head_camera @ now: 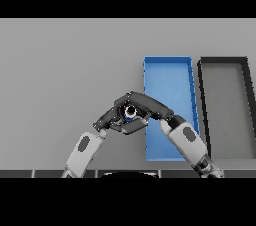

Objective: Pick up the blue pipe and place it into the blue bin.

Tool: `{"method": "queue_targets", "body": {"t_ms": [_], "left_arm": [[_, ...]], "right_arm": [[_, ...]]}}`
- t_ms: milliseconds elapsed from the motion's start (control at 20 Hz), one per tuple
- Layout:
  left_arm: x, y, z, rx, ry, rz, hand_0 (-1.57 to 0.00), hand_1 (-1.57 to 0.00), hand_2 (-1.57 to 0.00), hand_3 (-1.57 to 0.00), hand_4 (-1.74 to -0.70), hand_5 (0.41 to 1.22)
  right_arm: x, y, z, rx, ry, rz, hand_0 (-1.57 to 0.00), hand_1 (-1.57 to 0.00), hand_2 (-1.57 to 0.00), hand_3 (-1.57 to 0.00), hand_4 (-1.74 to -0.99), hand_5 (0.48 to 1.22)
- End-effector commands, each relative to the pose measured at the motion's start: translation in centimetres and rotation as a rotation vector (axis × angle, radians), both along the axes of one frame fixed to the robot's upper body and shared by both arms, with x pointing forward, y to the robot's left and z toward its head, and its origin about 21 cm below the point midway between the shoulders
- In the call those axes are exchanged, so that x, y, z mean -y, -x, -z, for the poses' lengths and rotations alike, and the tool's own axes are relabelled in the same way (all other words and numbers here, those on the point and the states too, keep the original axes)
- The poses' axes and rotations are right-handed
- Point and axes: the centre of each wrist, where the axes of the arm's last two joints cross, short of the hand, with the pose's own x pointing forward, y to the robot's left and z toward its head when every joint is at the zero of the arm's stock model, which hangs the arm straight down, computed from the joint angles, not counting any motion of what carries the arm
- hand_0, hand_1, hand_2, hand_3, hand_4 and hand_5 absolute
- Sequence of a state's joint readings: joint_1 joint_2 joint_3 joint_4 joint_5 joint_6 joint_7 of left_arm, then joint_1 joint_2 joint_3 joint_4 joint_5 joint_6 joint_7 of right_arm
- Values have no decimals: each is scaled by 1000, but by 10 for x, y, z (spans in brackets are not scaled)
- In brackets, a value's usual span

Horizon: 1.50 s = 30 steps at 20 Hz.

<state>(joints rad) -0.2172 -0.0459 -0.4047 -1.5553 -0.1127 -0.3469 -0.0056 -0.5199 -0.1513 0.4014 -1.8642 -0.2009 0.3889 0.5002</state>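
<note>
While I watch from the head view, the grey worktop (60, 70) carries a blue bin (167, 77), with a dark bin (225, 65) just to its right. Left of the blue bin's near half, my right robot hand (145, 106) curls its fingers and thumb round the blue pipe (130, 113). My left robot hand (106, 118) sits just beside the pipe; I cannot tell its fingers' state.

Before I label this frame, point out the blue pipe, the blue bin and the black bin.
blue pipe (130, 113), head view, its visible end between both hands.
blue bin (168, 77), head view, bare floor.
black bin (225, 95), head view, bare floor.
</note>
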Motion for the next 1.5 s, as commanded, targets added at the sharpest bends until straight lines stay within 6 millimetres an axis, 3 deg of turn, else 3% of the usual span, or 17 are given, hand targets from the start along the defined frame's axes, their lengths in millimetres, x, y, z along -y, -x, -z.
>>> {"method": "queue_targets", "body": {"t_ms": [0,100,250,400,650,700,750,900,1050,1200,1300,1450], "left_arm": [[1,-2,-1,-10,27,3,-1571,-1571,-1571,-1523,-1677,1221],[1,-2,-1,-11,73,22,-1571,-1571,-1571,-1502,-1699,1221],[1,-4,-2,-12,77,32,-1571,-1571,-1571,-1441,-1718,1221],[0,-3,-5,-7,61,24,-1571,-1571,-1571,-1433,-1728,1221],[-5,-5,-6,64,49,-17,-1571,-1571,-1571,-1454,-1724,1221],[-6,-4,-6,73,17,-29,-1462,-1342,-1293,-1166,-1599,1221],[-8,-2,-6,68,7,-8,-1169,-1073,-1034,-933,-1475,1221],[-11,-2,-7,61,-38,56,-598,-549,-529,-477,-1206,1221],[-12,-3,-5,47,-78,29,-306,-281,-270,-244,-1047,938],[-15,-3,-4,9,-84,13,-156,-143,-138,-124,-980,704],[-11,-3,-4,-34,-94,4,-100,-91,-88,-79,-969,603],[-13,-5,-4,-18,-117,-19,-50,-46,-45,-40,-947,513]], "right_arm": [[0,0,4,-9,-23,-2,-1215,-1215,-1233,-1021,-1581,650],[-2,0,3,-15,-50,-20,-1343,-1343,-1354,-1186,-1628,856],[-3,5,5,6,-54,-26,-1454,-1454,-1460,-1357,-1680,1034],[-6,5,7,37,-88,-46,-1511,-1511,-1514,-1462,-1710,1125],[-10,7,8,41,-122,-10,-1551,-1551,-1552,-1535,-1731,1190],[-7,7,11,51,-125,-4,-1555,-1555,-1556,-1542,-1733,1196],[-10,9,10,48,-124,-4,-1558,-1558,-1559,-1548,-1734,1201],[-10,12,7,27,-110,15,-1565,-1565,-1565,-1559,-1738,1211],[-14,14,3,26,-89,24,-1568,-1568,-1568,-1565,-1739,1216],[-16,14,7,41,-93,40,-1569,-1569,-1569,-1568,-1740,1218],[-12,13,6,44,-107,37,-1570,-1570,-1570,-1569,-1740,1219],[-10,11,4,22,-152,27,-1570,-1570,-1570,-1570,-1741,1220]]}}
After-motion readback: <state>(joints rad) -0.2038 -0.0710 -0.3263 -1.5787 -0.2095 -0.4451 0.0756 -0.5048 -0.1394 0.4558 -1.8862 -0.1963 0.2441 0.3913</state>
